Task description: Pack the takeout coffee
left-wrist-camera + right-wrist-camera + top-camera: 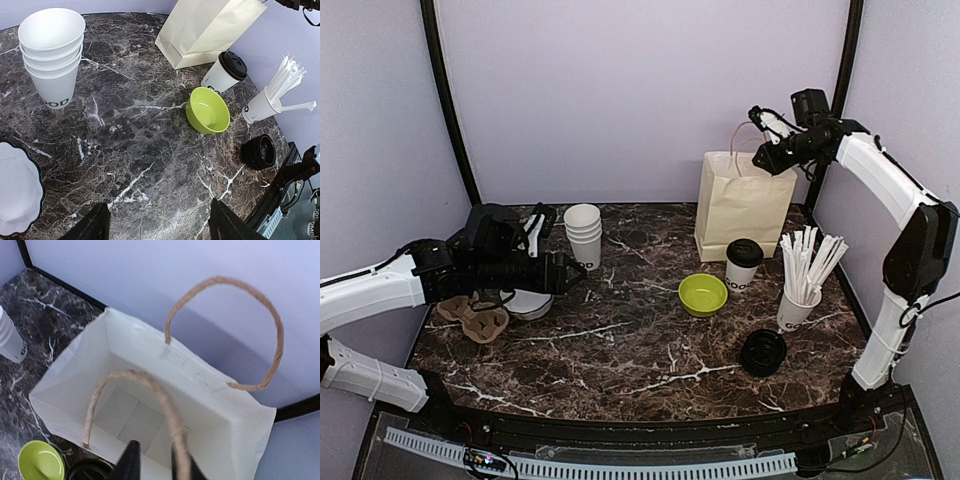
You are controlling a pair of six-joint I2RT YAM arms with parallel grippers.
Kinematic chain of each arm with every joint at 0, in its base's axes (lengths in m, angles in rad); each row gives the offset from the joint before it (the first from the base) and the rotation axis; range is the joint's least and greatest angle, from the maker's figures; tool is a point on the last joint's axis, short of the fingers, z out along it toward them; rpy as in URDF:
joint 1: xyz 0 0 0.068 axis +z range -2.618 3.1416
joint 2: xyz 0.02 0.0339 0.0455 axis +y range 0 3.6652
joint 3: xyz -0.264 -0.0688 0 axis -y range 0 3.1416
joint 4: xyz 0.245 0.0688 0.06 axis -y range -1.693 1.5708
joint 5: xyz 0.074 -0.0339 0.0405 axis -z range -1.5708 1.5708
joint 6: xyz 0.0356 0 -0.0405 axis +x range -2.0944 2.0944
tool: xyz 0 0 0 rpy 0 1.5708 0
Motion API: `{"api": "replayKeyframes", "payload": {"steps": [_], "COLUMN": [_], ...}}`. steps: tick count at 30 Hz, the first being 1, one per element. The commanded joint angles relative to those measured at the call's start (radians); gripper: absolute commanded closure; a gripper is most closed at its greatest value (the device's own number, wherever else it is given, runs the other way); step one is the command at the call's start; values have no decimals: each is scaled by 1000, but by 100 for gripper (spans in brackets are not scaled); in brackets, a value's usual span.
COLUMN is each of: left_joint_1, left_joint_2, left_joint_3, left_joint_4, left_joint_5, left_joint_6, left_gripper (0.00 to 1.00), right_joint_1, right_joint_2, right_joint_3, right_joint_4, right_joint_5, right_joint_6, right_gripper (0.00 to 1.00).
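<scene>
Takeout coffee, a black-lidded white paper cup (pixel 742 266), stands centre-right. Left tool (pixel 160 216) is apart. Right tool (pixel 155 456) is narrowed at the cream paper bag's (pixel 740 205) twine handle (pixel 131 373), grip unclear.

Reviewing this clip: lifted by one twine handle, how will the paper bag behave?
The paper bag looks empty from above, so it is probably very light and apt to slide or tip if nudged. Its thin walls would likely flex, and hung from one twine handle it would probably tilt.
</scene>
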Motion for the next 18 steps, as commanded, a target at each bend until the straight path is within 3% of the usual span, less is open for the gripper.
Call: {"api": "replayKeyframes", "payload": {"steps": [1, 11, 18], "left_joint_1": [0, 1, 1], "left_joint_2": [-20, -32, -105], "left_joint_3": [32, 52, 36], "left_joint_4": [-24, -63, -97], "left_joint_5": [5, -3, -62], "left_joint_6": [6, 7, -5], "left_gripper": [29, 30, 30], "right_joint_1": [-3, -1, 35], "right_joint_2": [-16, 93, 190], "right_joint_3": [24, 124, 218], "right_joint_4": [104, 294, 290], "right_joint_5": [-134, -289, -381], "right_joint_6": [-23, 7, 11], "right_gripper": [98, 100, 100]}}
